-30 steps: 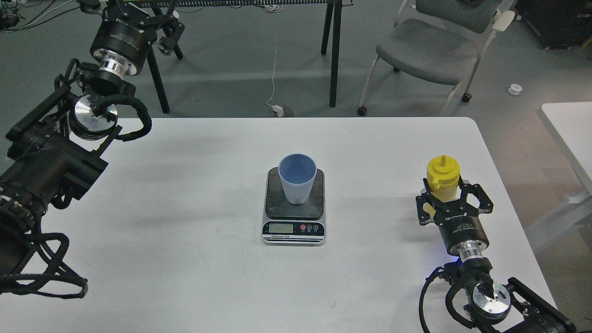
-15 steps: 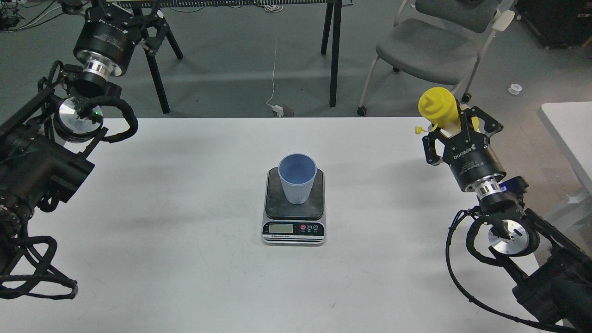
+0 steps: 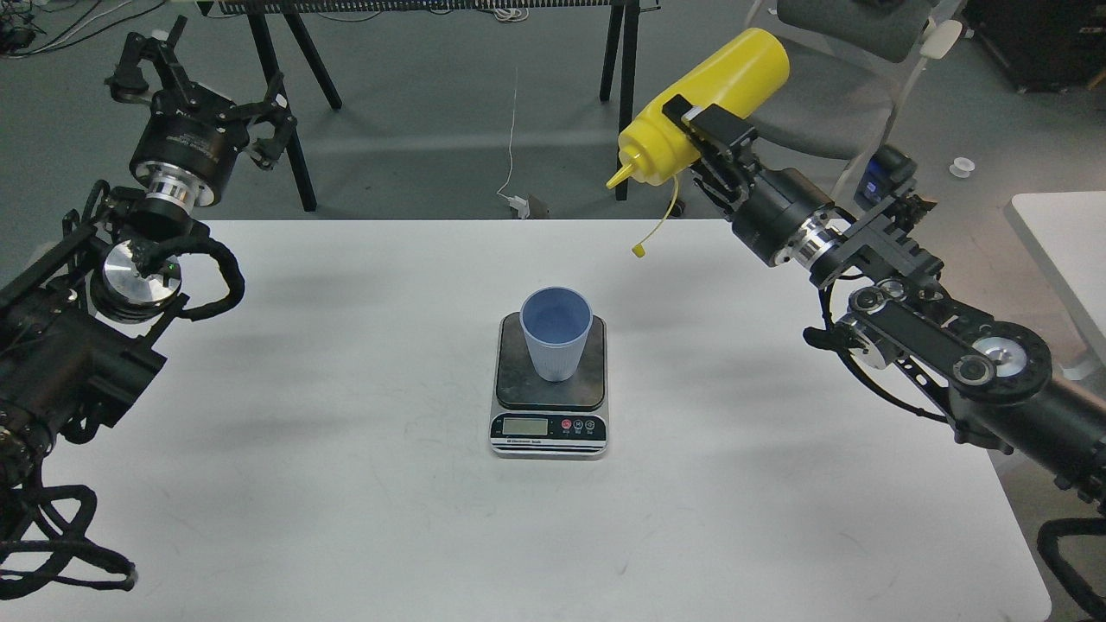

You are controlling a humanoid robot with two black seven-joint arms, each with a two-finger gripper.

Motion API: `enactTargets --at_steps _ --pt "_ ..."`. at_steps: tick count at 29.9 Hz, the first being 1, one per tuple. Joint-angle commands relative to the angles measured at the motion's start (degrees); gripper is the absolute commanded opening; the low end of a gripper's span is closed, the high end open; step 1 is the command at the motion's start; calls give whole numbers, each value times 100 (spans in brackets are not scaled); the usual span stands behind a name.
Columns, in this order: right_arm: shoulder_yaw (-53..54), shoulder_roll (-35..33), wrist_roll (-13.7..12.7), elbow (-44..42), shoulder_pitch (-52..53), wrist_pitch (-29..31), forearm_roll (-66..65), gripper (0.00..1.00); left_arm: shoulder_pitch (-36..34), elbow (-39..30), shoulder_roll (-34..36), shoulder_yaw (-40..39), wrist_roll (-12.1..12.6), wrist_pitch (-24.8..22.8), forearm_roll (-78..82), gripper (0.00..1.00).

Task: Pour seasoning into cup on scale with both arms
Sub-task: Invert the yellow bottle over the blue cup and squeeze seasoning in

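My right gripper [image 3: 704,142] is clamped on the seasoning bottle [image 3: 704,108], tipped nozzle-down with its tethered cap dangling below. The cup [image 3: 556,333] sits on the scale [image 3: 549,380], well below and to its left, so I judge I'm carrying over to pour; next, bring the nozzle above the cup. My left gripper [image 3: 186,73] hangs spread and empty, far left of both.

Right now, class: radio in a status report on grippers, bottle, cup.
Right gripper shut on seasoning bottle, tilted. Left gripper open, empty. Cup on scale. Nothing between.
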Motion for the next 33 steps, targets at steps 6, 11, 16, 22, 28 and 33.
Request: enactTargets --at_steps 6,11,16,22,28,33 --pt "-1956 193 124 -294 1265 -347 -1381 42 93 1 15 -10 -3 -157 3 100" --pt "-2371 219 133 -329 1460 -399 -1768 42 84 1 24 -18 6 -157 3 100" --pt "-2678 727 133 -907 1434 -750 -2269 42 84 1 15 -10 -3 -157 3 100" --pt "-2758 1141 133 -1155 1293 -997 -2305 42 84 1 24 -10 -3 -157 3 100" --pt "-2776 1151 142 -1146 1240 -997 -2331 42 84 1 33 -10 6 -157 3 100" --pt "-2776 1142 142 -1137 1319 -997 -2331 42 84 1 -11 -10 -3 -157 3 100"
